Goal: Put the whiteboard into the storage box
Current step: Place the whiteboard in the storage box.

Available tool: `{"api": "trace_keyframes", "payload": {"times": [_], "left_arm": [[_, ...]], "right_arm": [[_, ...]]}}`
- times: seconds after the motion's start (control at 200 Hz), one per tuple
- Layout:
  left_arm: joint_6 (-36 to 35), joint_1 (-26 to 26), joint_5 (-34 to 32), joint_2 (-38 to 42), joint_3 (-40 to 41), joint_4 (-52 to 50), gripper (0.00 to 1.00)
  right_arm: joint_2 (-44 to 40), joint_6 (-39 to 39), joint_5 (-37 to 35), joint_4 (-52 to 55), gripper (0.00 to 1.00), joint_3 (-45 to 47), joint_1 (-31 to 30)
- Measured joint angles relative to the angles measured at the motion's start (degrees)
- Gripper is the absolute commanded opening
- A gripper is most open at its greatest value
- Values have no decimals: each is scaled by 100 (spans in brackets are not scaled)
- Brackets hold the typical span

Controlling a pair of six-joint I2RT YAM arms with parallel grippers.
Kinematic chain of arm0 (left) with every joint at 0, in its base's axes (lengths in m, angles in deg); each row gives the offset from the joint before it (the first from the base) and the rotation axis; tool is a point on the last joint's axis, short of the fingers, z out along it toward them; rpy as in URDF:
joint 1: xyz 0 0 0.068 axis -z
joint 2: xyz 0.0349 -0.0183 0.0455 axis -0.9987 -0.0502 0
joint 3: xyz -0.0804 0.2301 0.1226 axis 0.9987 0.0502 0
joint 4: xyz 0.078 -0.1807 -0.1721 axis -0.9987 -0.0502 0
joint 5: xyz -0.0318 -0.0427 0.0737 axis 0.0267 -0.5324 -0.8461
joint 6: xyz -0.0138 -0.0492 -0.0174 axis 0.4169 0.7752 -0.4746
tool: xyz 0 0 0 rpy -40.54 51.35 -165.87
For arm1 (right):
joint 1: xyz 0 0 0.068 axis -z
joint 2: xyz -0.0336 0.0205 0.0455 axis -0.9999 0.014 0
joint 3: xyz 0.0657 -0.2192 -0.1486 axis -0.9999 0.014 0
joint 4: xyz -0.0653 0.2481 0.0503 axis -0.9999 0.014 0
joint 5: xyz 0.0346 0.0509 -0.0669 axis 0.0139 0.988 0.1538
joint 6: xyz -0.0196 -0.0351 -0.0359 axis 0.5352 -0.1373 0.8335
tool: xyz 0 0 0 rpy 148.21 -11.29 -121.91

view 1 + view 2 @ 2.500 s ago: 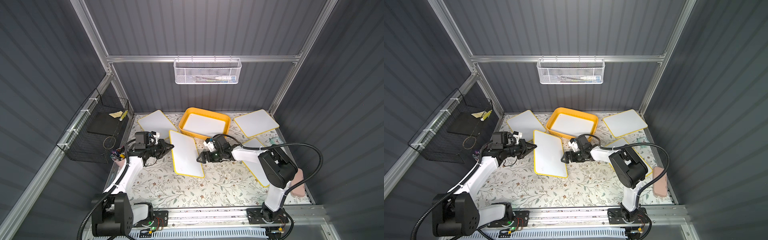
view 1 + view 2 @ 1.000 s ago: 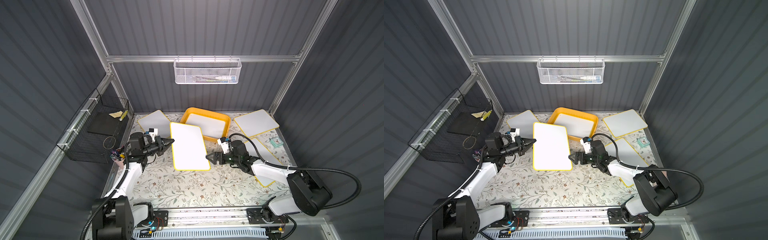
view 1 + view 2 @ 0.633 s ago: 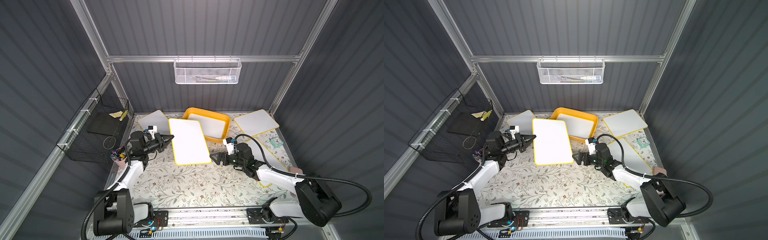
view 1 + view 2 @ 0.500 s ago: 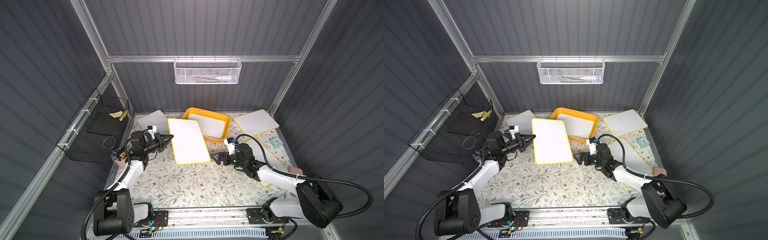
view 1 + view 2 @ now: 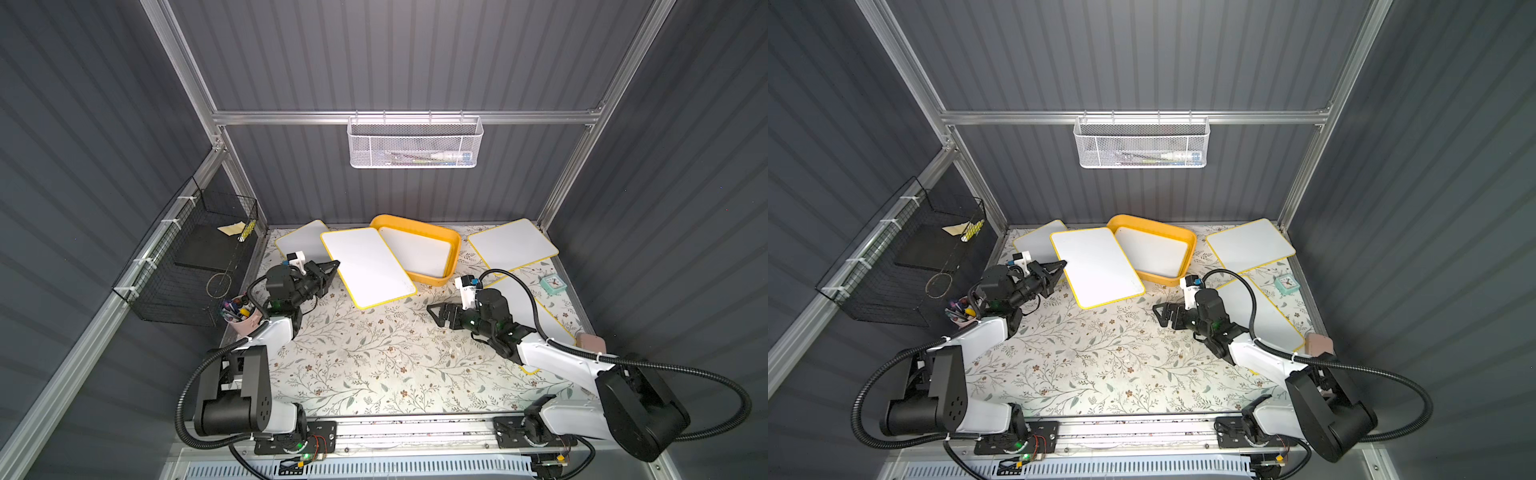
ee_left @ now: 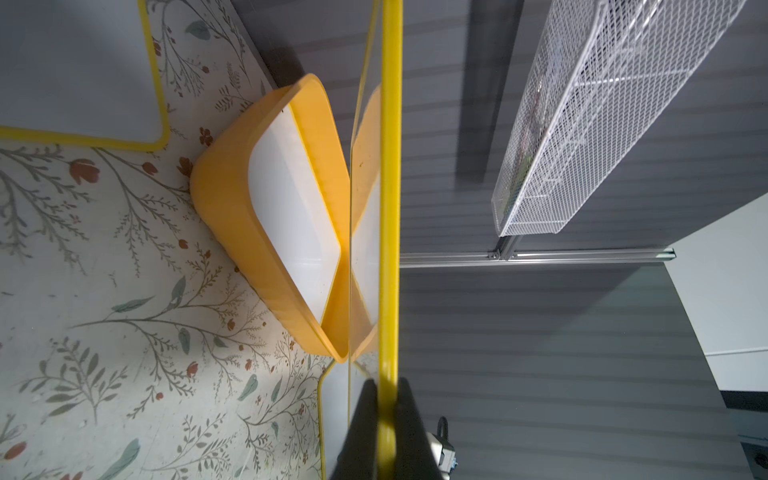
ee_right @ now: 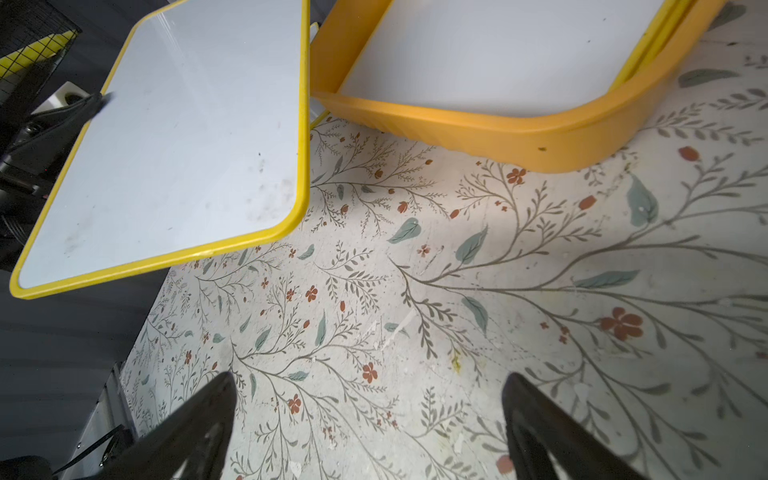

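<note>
Five flat, glossy white rectangular boards with thin yellow rims and rounded corners, counted in both top views. One whiteboard [image 5: 365, 266] pinched by its edge in the black left gripper [image 5: 336, 263], raised off the floral-print worktop [image 5: 374, 365], just beside one shallow yellow-orange plastic storage box [image 5: 415, 223]. Another inside it. Right gripper [image 5: 434, 316] spread wide, empty.

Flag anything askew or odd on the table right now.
The whiteboard is held off the table, pinched at one edge by the left pincer alone; the right pincer is open and clear of it. Its face has grey smudges. The orange box sits skewed and already holds a board.
</note>
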Motion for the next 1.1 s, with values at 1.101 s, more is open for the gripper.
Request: {"api": "trace_keyframes", "payload": {"times": [1.101], "left_arm": [[566, 2459, -3882, -2863, -1043, 2035, 0]], "right_arm": [[-20, -103, -424, 358, 99, -2, 149]]}}
